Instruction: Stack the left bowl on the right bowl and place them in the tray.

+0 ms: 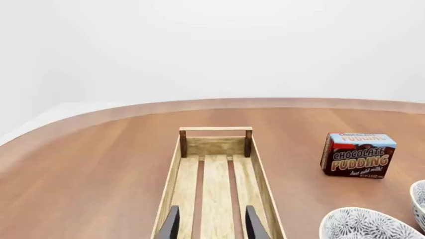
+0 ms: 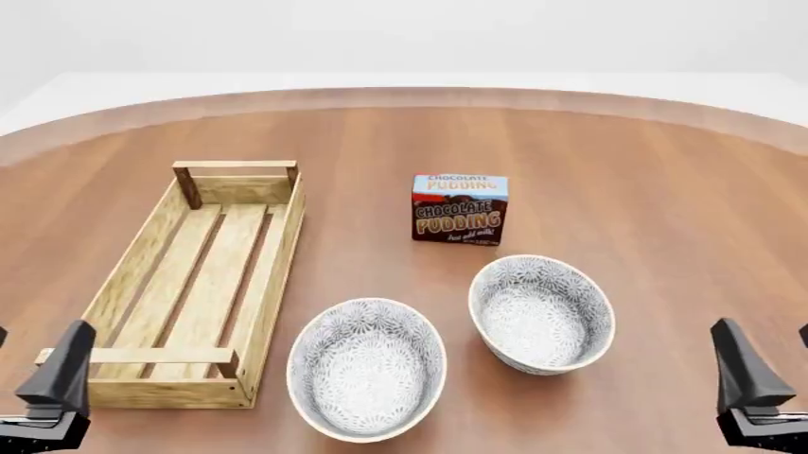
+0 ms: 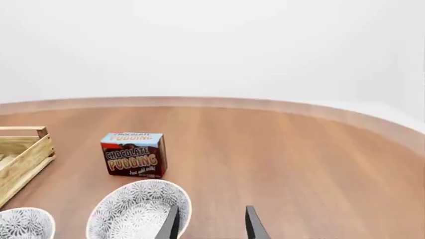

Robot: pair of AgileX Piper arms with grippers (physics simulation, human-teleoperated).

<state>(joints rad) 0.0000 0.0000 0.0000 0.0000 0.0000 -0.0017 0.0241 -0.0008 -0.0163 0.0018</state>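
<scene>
I'm hanging back, left gripper and right gripper both spread, gripping nothing. Left bowl is sitting beside the tray, right bowl just beyond. Looking rigid, glazed, slippery, so I'm eyeing its rim for a pinch.

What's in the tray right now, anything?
Empty. The tray shows bare slats end to end; the left bowl and right bowl both sit on the table beside it, unstacked.

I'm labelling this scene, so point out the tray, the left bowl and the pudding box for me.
tray (image 2: 200,274), front view, middle bottom slat.
left bowl (image 2: 366,371), front view, inside bottom.
pudding box (image 2: 460,210), front view, front face.
</scene>
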